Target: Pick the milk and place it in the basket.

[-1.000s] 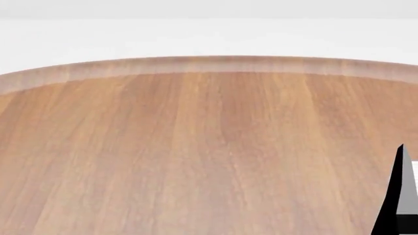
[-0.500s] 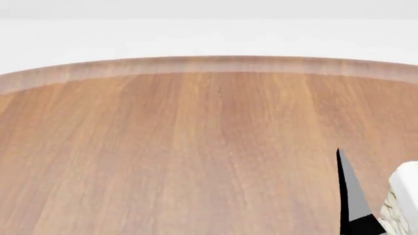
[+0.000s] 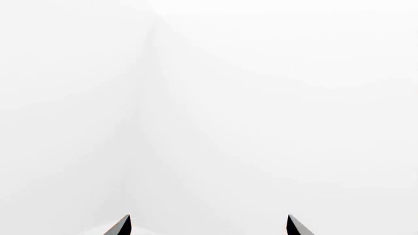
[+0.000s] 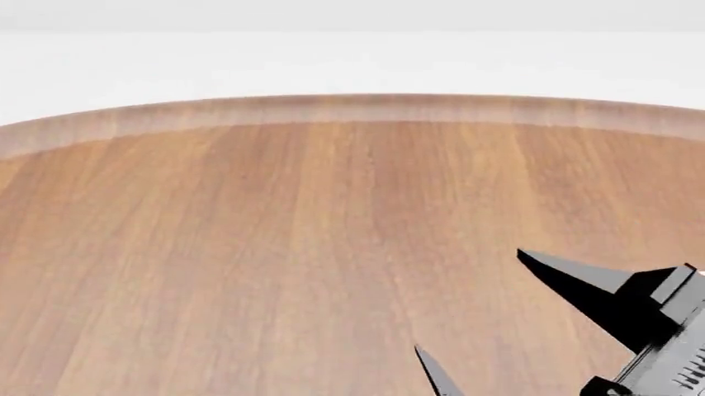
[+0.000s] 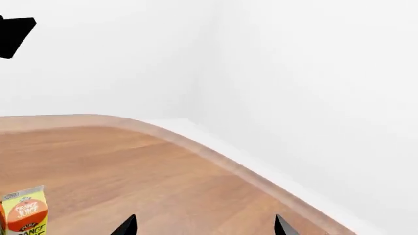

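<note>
The milk and the basket show in no view. In the head view my right gripper (image 4: 471, 303) hangs over the wooden table (image 4: 330, 231) at the lower right, with its jaws wide apart and nothing between them. Its black fingertips (image 5: 129, 224) show apart in the right wrist view, over bare table. My left gripper (image 3: 207, 223) shows only as two dark fingertips (image 3: 124, 224) set apart against plain white. It is open and empty, and it is out of the head view.
An orange-yellow "Orange Juice" carton (image 5: 25, 214) stands on the table at the edge of the right wrist view. The round table's far rim (image 4: 352, 109) curves across the head view, with white floor beyond it. A black shape (image 5: 14, 30) shows in a corner of the right wrist view.
My right gripper has moved up and to the left into the head view, and both its fingers now show. The bit of wicker basket seen half a second ago at the lower right no longer shows.
</note>
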